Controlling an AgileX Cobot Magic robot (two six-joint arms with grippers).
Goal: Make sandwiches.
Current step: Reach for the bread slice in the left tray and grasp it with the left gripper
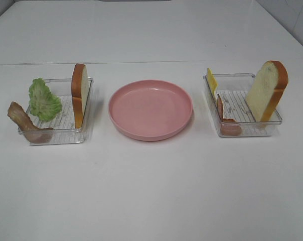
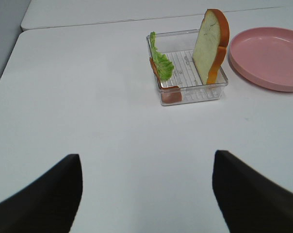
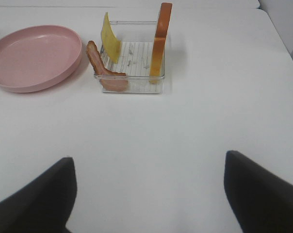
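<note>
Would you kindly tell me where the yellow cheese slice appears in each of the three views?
Exterior high: the cheese slice stands in the right-hand tray, at its plate-side wall.
Left wrist: not in it; only the other tray, with lettuce, shows.
Right wrist: the cheese slice leans in the right-hand tray, beside the bacon, on the plate side.
Shared landmark: the pink plate, in all three views.

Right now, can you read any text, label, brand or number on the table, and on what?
No text is readable.
left tray: faint dark marks on its ribbed floor, too blurred to read.
right tray: similar marks, also unreadable.
pink plate: no marking seen.
</note>
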